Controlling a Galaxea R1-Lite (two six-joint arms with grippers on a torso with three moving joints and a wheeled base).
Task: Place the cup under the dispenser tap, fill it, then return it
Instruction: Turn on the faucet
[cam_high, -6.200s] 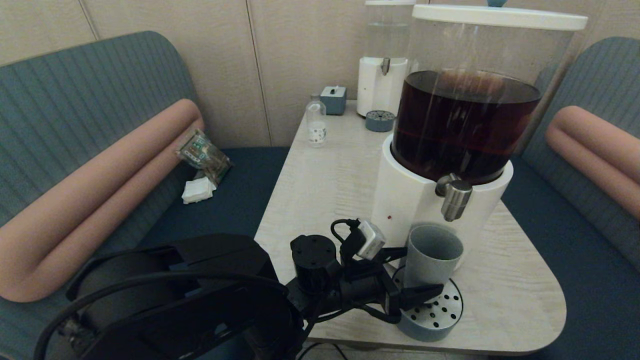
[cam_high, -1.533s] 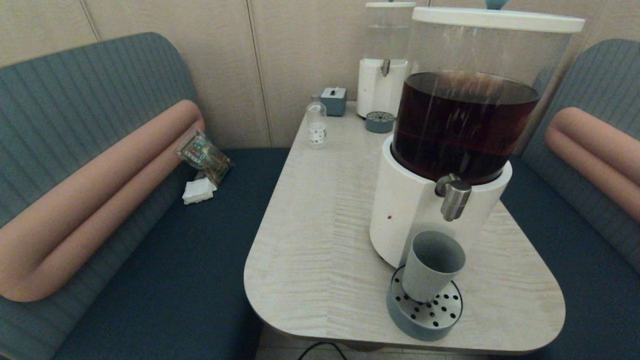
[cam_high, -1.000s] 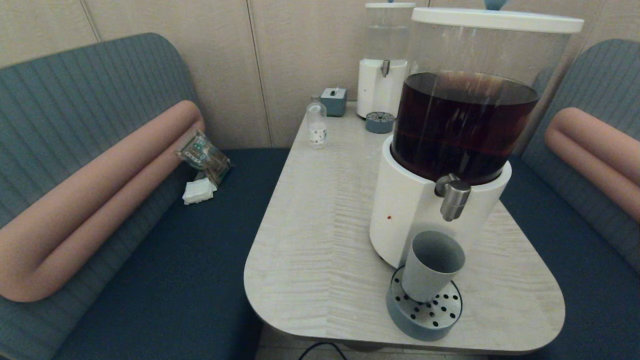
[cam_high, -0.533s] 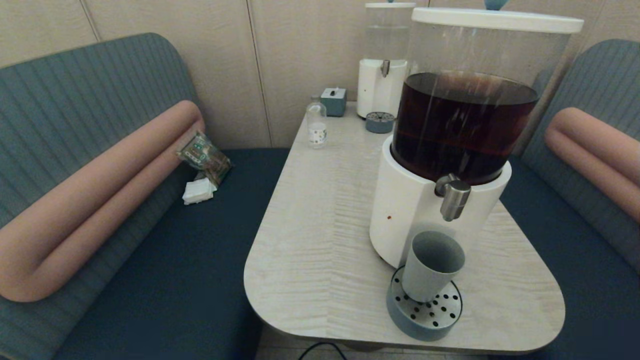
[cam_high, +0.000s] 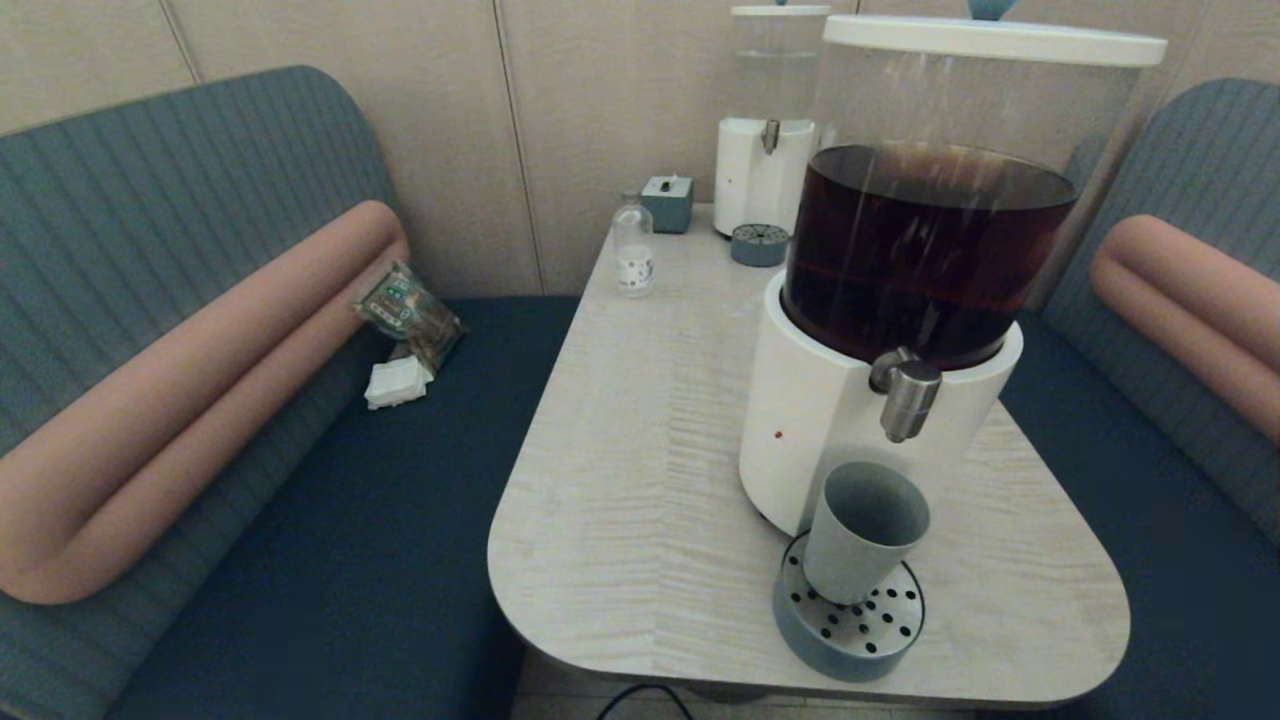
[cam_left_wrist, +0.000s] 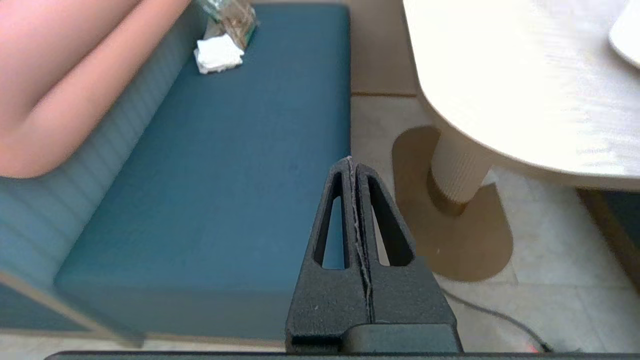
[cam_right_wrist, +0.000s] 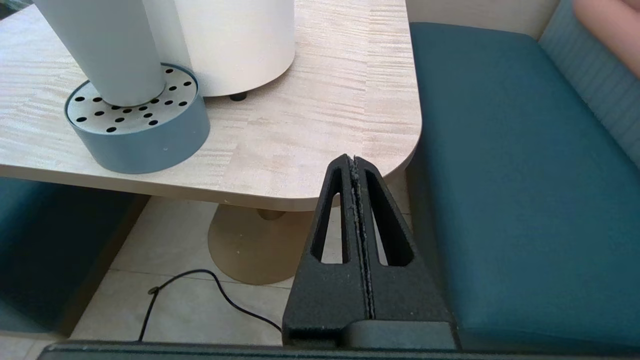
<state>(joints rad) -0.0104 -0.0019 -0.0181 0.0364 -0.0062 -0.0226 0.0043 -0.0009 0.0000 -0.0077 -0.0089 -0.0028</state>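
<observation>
The grey-blue cup (cam_high: 862, 532) stands upright on the round perforated drip tray (cam_high: 850, 632), just below and in front of the brushed-steel dispenser tap (cam_high: 908, 395) of the big dispenser (cam_high: 905, 270) holding dark brown liquid. No liquid shows inside the cup. The cup (cam_right_wrist: 102, 47) also shows on the drip tray (cam_right_wrist: 137, 127) in the right wrist view. My left gripper (cam_left_wrist: 352, 167) is shut and empty, held low beside the table over the bench seat. My right gripper (cam_right_wrist: 354, 165) is shut and empty, below the table's near right corner. Neither arm shows in the head view.
A smaller white dispenser (cam_high: 765, 130) with clear liquid, its own small drip tray (cam_high: 759, 243), a grey-blue box (cam_high: 667, 203) and a small clear bottle (cam_high: 632, 247) stand at the table's far end. Packets and a white napkin (cam_high: 397, 381) lie on the left bench. A cable (cam_right_wrist: 200, 290) crosses the floor.
About six seconds ago my left gripper was around the cup on the drip tray; it has since let go and left the head view. Over the last 1.5 seconds nothing has moved.
</observation>
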